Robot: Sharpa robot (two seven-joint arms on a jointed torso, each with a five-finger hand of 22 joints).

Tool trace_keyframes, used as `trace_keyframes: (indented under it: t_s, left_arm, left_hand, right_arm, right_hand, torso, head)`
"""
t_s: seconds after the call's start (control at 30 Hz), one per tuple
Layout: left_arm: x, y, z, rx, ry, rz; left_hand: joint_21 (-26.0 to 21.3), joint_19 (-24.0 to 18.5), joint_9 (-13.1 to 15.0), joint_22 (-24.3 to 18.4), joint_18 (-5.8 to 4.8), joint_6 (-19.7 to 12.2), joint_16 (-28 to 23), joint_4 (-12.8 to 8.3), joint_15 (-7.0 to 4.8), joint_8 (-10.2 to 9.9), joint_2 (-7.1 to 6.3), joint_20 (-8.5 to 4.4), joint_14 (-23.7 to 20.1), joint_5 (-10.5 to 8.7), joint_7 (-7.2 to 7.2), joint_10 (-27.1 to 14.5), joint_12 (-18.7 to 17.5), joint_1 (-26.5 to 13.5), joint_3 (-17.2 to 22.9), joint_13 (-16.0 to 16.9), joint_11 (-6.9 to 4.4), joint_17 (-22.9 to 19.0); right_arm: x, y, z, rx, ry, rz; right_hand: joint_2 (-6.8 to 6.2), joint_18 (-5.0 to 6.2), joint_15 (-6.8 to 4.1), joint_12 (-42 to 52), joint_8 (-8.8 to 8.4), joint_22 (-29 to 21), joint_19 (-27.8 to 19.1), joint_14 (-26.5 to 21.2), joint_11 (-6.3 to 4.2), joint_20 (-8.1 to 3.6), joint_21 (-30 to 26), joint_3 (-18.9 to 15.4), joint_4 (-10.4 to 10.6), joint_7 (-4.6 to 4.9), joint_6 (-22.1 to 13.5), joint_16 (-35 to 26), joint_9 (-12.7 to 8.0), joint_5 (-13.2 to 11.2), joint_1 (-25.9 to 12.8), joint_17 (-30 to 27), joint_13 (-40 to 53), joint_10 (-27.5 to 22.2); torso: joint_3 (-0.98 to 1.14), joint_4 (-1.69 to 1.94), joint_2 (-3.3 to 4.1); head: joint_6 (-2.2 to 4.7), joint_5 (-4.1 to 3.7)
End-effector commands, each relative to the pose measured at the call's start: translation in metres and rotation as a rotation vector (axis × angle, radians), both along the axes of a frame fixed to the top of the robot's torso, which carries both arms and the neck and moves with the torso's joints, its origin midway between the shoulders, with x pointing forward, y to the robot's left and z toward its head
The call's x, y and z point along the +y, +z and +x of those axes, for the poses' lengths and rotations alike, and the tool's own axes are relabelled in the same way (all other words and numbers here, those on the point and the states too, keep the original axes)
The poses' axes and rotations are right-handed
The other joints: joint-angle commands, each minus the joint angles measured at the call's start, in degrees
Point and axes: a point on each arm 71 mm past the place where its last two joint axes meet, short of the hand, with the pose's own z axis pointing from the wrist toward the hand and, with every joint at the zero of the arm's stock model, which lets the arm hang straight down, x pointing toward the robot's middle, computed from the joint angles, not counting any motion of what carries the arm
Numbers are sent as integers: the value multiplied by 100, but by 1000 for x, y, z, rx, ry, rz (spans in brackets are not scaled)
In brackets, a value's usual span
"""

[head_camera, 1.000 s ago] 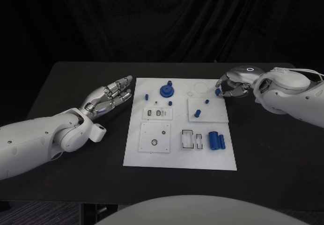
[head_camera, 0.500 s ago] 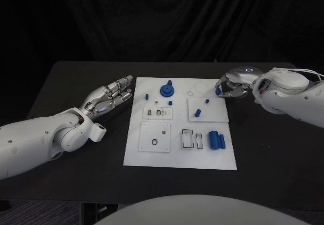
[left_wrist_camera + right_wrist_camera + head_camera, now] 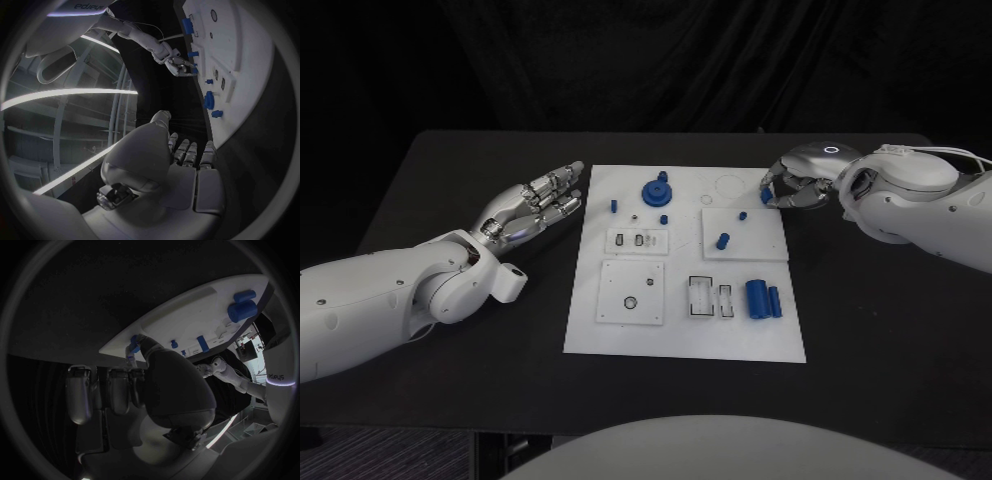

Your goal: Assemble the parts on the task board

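The robot's body (image 3: 94, 15) bears lettering that appears to read "sharpa"; no other text is legible.

My left hand (image 3: 534, 205) lies flat, fingers extended and apart, holding nothing. My right hand (image 3: 793, 184) curls inward, fingertips pinching a small blue part (image 3: 766, 195).

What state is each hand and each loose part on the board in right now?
left hand: open, fingers spread, beside the task board.
right hand: pinching a small blue part at the board's edge.
blue peg: standing on its plate.
two blue cylinders: lying side by side.
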Motion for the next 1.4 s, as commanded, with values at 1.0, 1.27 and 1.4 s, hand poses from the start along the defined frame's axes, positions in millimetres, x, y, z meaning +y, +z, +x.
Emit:
trace_keyframes:
  t_s: [1.0,1.27,1.4]
  left_arm:
    - [1,3,-4,-36,-22,-39]
    - [2,3,-5,-36,-17,-37]
    - [3,3,-5,-36,-14,-35]
  left_hand:
    - [1,6,-7,9,99,-40,-21,-22,55,-22,51,48,-13,31,11,-16,27,-1,14,-1,54,-8]
    - [2,7,-6,9,99,-32,-21,-28,58,-21,52,51,-13,31,11,-14,35,0,19,0,58,-8]
    - [2,7,-6,9,99,-32,-21,-28,58,-21,52,51,-13,31,11,-14,35,0,19,0,58,-8]
  right_arm:
    - [10,13,-8,-115,4,71]
    - [54,39,-26,-162,87,140]
    - [79,45,-36,-164,141,150]
  right_hand:
    - [217,-27,-93,15,394,1423,460,597,-97,-105,-14,55,-68,-38,713,17,310,131,-46,1509,1509,596]
    - [157,-28,-78,15,503,1425,464,597,-88,-90,-9,16,-145,-38,875,17,467,326,-79,1509,1509,596]
    - [153,-25,-80,15,499,1421,458,597,-89,-90,-20,21,-165,-36,864,17,482,370,-75,1509,1509,596]
  torso:
    - [-10,7,-5]
    - [-11,-4,9]
    - [-6,2,5]
  head:
    - [0,59]
    - [0,58]
    - [0,69]
